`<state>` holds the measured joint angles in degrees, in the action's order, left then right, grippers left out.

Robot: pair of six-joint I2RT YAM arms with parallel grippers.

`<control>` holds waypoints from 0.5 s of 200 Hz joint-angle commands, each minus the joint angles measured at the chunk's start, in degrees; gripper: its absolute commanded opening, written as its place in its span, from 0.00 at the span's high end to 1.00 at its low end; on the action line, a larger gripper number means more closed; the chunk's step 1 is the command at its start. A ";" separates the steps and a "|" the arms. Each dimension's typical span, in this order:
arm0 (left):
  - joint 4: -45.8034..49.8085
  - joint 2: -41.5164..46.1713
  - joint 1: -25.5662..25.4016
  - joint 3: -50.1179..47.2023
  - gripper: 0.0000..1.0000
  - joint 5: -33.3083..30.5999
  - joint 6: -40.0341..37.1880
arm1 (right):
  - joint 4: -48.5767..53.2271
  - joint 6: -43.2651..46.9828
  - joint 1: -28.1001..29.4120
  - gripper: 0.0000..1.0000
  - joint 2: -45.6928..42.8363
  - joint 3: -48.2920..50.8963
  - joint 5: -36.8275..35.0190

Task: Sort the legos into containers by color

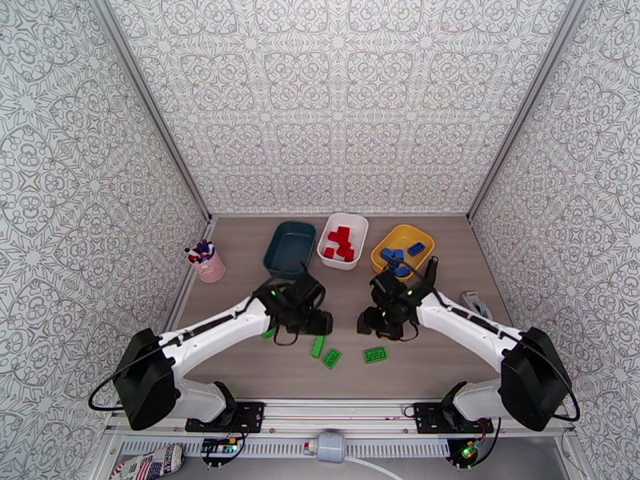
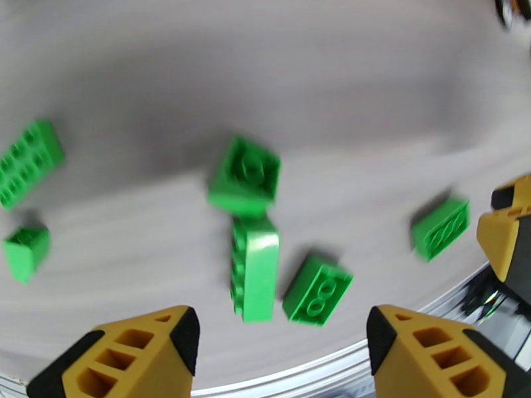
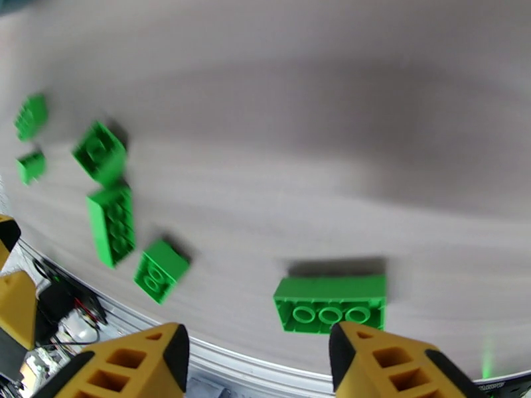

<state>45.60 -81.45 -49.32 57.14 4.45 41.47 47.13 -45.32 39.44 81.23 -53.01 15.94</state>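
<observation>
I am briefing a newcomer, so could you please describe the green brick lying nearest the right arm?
Find the yellow tray on the table, then come toward the near edge. Among the green bricks there, it is the rightmost: a long brick lying apart from the others.

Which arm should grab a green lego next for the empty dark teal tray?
Left, probably. The left gripper is open above several green legos, and the teal tray lies just beyond it on its side. The right gripper sits nearer the yellow tray.
</observation>
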 commanded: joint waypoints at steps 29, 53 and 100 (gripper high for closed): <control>-3.54 -4.40 -4.01 -2.98 0.37 -2.43 1.99 | -2.22 -3.88 2.64 0.39 -0.89 2.04 -1.86; -3.88 -7.12 -4.64 -2.82 0.41 -2.52 1.77 | -1.79 -4.12 2.66 0.39 -1.25 1.56 -2.32; -3.87 -10.92 -4.38 -2.66 0.47 -3.64 1.98 | -1.92 -4.63 2.66 0.39 -1.50 1.25 -2.54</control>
<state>42.68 -90.70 -53.52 54.83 2.66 43.11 45.80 -48.82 41.58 81.03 -51.62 14.90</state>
